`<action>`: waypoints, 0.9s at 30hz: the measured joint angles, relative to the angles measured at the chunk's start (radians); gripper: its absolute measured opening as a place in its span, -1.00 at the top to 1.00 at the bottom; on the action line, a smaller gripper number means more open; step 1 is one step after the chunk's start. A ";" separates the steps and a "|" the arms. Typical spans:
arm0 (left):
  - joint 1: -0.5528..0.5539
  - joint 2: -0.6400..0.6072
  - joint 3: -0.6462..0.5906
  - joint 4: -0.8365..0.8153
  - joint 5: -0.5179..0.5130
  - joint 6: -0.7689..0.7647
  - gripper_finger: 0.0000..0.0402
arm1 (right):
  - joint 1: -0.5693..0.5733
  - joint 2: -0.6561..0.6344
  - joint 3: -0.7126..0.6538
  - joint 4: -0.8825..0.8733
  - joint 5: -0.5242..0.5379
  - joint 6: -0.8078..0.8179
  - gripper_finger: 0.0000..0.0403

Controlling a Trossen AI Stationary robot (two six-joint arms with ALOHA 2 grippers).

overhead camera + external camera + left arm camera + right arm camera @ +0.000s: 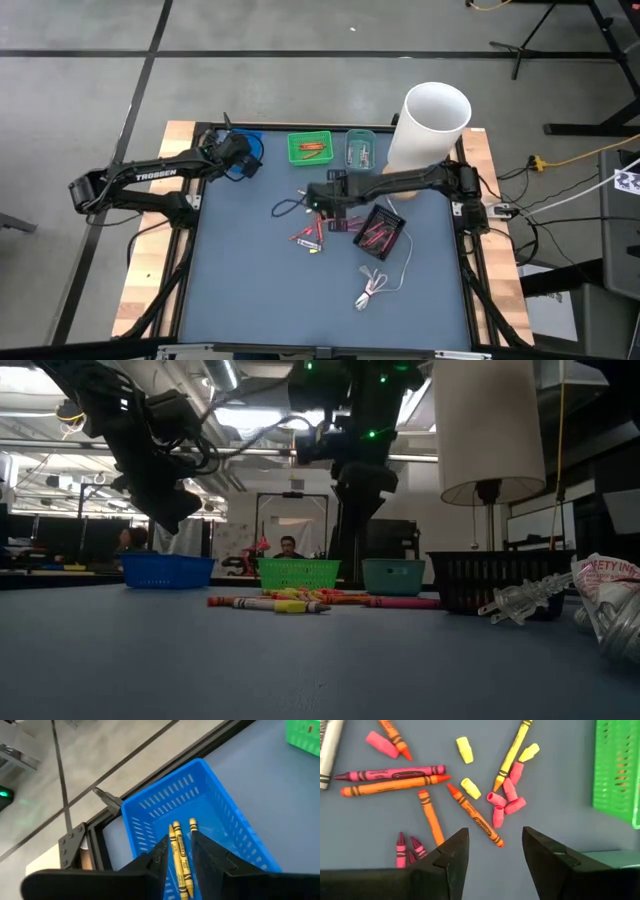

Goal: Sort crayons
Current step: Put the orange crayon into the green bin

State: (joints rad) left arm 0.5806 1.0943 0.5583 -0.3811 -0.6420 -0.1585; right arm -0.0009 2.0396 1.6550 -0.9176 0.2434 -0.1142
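L gripper [181, 851] hung over the blue tray [246, 150] at upper left of the high view, fingers a bit apart, two yellow crayons [181, 857] between them inside the tray. R gripper [492, 851] was mid-frame, fingers wide w/ nothing in them, over the loose crayons [420, 785] on the table [250, 290].

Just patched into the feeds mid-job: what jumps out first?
The loose crayons scattered mid-table, with the open right gripper hovering directly above them. At the back left corner, the left gripper hangs over the blue tray, three yellow crayons lying inside.
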 joint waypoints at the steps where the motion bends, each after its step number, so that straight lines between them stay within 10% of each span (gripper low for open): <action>1: 0.000 0.000 0.000 0.000 0.007 0.000 0.66 | -0.014 0.000 0.000 0.000 -0.023 0.000 0.10; 27: 0.000 0.000 0.000 0.000 0.013 0.000 0.66 | -0.112 0.001 -0.243 0.233 -0.111 -0.111 0.10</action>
State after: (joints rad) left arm 0.5804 1.0943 0.5583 -0.3812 -0.6292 -0.1585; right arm -0.1127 2.0407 1.4125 -0.6848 0.1323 -0.2250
